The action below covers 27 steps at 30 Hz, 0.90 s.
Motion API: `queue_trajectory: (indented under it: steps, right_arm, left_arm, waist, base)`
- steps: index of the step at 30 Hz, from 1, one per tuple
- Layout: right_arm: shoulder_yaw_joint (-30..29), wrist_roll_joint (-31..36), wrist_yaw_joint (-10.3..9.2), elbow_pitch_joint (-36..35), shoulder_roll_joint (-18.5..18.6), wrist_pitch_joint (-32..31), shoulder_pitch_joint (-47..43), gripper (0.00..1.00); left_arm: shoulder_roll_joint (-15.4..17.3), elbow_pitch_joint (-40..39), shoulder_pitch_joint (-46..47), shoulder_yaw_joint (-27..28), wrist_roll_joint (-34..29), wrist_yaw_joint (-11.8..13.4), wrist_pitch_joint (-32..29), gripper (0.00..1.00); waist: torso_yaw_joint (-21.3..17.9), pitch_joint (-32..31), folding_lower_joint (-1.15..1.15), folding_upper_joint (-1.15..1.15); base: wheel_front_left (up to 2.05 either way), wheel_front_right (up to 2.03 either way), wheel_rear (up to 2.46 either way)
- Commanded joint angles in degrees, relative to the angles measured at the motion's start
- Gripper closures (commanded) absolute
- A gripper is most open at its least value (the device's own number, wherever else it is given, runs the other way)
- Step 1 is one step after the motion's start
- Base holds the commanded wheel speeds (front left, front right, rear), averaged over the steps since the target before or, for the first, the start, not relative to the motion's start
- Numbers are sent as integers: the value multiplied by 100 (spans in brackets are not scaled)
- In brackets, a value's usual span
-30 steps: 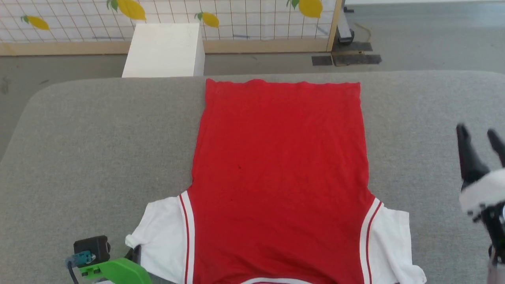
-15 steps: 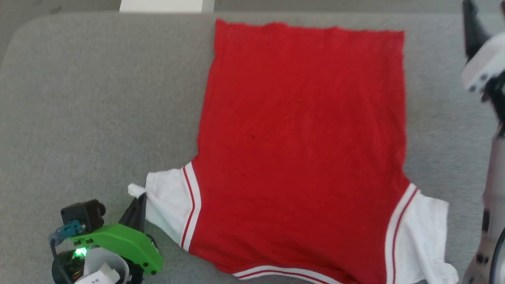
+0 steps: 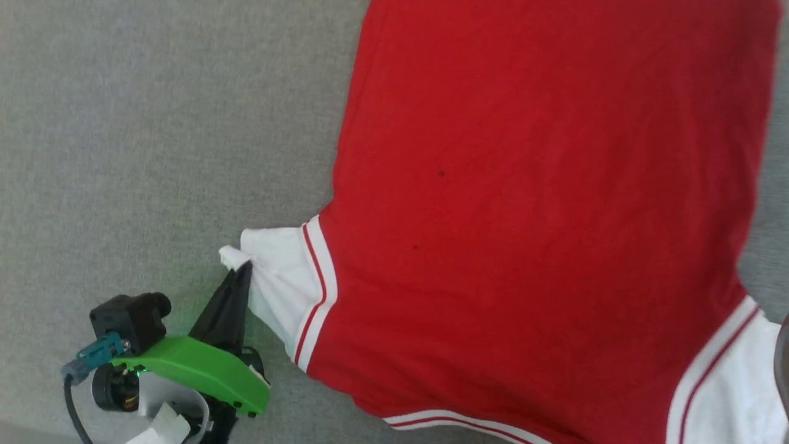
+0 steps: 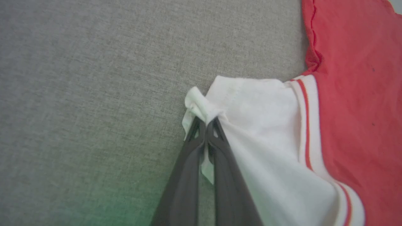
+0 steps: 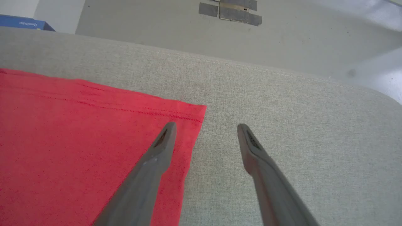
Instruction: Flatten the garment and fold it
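Our left gripper pinched the red, white-sleeved jersey shirt; our right gripper gaped. We judged gripping its far hem next.

Left hand with long dark tapered fingers, bright green wrist cover, black camera, teal plug

You see the garment is red, with a white sleeve and red-and-white stripes where they meet. Under it is a plain grey cloth top. Your left gripper is black with a bright green cover. Your right gripper is dark grey. The box is blue.
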<state>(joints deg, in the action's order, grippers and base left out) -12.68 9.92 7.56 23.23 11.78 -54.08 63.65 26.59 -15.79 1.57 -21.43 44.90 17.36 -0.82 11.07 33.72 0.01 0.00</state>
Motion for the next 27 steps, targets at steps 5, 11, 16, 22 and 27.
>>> queue_trajectory:
  steps: [5, 11, 16, 22, 27]
  right_arm:
    - [131, 335, -8, -14, 33, -818, 117, 0]
    - [325, 185, -8, -165, 74, -1760, -102, 0]
    - [209, -95, -8, -837, 48, -1922, -250, 100]
    - [271, -655, -8, -1335, 318, -1278, -377, 100]
    - [388, -1355, -8, -1904, 915, -1031, -1001, 100]
  left_arm:
    - [-31, -69, 63, -54, -9, -7, 28, 100]
    - [-73, -69, 90, -80, 29, -75, 78, 100]
    - [-40, 147, 133, -49, 48, -120, 107, 100]
    - [-16, 373, 132, -68, 40, -116, 91, 100]
    - [34, 490, 33, -91, 5, -38, 51, 100]
  waist:
    - [426, 638, -1, 0]
    - [456, 765, -1, 0]
    - [301, 521, -1, 0]
    - [25, -95, -1, 0]
    - [-313, -747, -1, 0]
  base:
    - [0, 0, 0]
    - [0, 0, 0]
    - [0, 0, 0]
    - [0, 0, 0]
    - [0, 0, 0]
